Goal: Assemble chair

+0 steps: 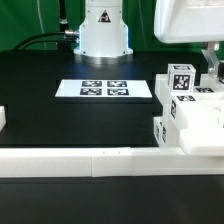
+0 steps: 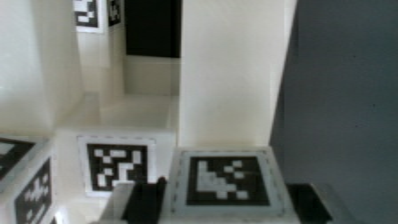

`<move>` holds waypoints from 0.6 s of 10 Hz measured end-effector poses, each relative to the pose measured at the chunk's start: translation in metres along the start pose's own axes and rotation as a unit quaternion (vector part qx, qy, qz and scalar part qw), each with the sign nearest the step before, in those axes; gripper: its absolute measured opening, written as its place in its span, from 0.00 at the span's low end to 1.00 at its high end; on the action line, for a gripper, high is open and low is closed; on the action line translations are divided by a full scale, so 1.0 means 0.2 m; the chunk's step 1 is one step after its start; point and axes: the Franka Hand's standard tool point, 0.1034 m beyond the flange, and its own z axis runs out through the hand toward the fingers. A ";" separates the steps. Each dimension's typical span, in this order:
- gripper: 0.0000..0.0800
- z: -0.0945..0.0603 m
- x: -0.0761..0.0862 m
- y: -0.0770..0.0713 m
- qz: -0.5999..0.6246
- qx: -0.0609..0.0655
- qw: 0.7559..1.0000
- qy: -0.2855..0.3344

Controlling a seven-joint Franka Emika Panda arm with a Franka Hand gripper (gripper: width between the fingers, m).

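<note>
The chair parts (image 1: 190, 112) are chunky white pieces with black-and-white tags, clustered at the exterior view's right against the border wall. A tagged post (image 1: 182, 78) stands on top of them. My gripper's fingers are outside the exterior view. In the wrist view my gripper (image 2: 226, 202) has a dark finger on each side of a white tagged chair piece (image 2: 222, 178), and both fingers (image 2: 146, 203) lie against its sides. Another tagged face (image 2: 118, 164) and tall white slabs (image 2: 222, 80) lie beyond it.
The marker board (image 1: 105, 89) lies flat on the black table in front of the robot base (image 1: 103, 30). The long low white border wall (image 1: 80, 160) runs along the front. A small white block (image 1: 3, 118) sits at the left edge.
</note>
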 end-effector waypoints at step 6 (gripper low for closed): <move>0.35 0.00 0.03 -0.01 0.282 0.027 0.958 0.042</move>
